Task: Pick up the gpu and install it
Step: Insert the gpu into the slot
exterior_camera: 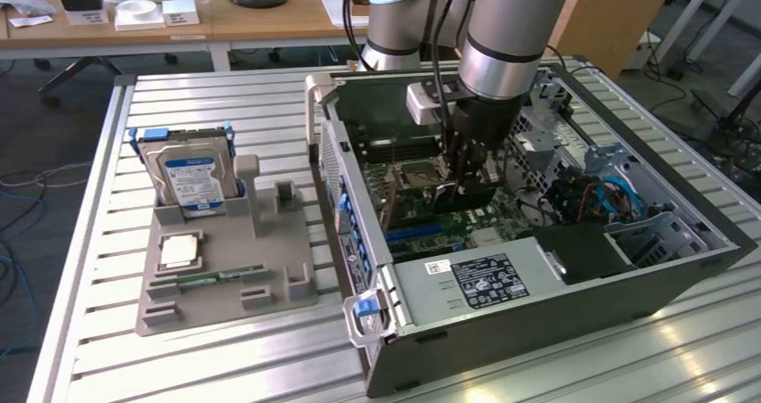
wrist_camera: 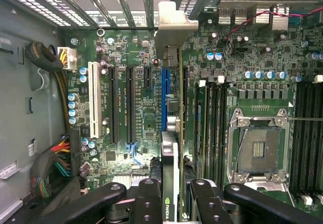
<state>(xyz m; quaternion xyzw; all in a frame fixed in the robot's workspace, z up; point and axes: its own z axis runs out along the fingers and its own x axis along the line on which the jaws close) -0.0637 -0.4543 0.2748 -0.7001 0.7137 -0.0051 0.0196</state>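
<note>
In the exterior view we found the gpu held on edge inside the open case, above the motherboard. In the wrist view the jaws were clamped on the gpu, running close alongside the blue slot. We judged it needed squaring over the slot before pressing.

I'm in a lab: slotted aluminium bench, wooden desks behind it, loose cables on the floor.

You get the gpu edge-on, its near end cut off by the frame between the jaws; it hides the slot under it. In the exterior view the arm covers part of it. The label print is too small to read.
</note>
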